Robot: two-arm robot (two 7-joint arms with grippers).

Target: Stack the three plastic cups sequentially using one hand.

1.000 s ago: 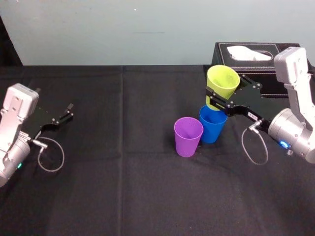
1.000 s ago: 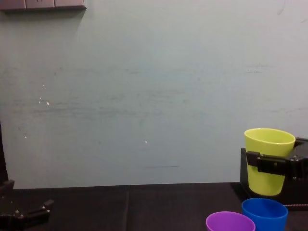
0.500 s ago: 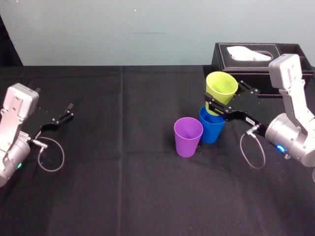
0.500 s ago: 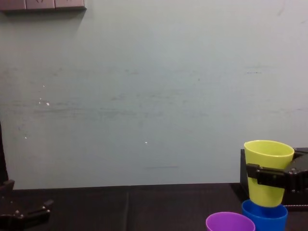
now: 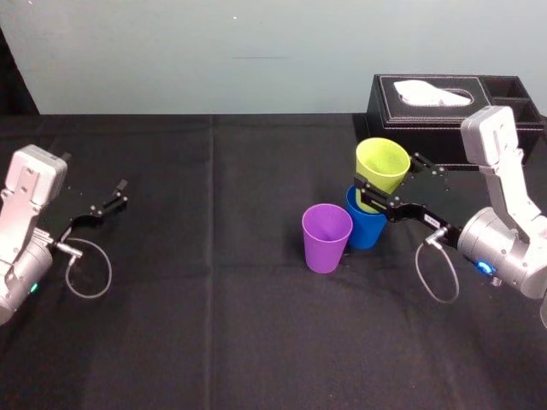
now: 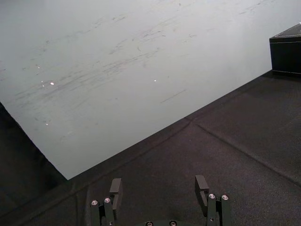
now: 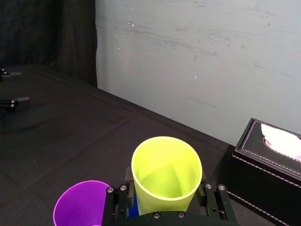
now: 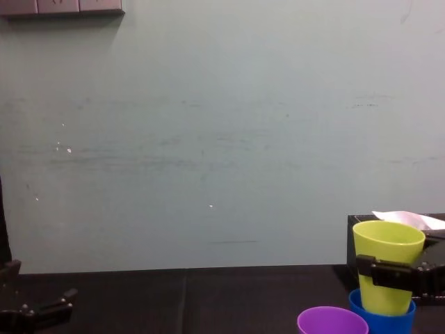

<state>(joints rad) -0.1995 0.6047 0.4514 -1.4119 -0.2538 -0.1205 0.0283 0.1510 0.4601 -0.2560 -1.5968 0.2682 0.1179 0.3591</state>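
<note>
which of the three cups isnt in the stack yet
The purple cup: it stands by itself on the table, while the yellow-green cup, clamped by the right gripper, sits partly nested in the blue cup.

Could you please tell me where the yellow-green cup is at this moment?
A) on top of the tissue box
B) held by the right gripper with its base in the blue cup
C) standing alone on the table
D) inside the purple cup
B: the right gripper clamps the yellow-green cup between its fingers, and the cup's base sits inside the blue cup, while the purple cup stands empty beside them.
</note>
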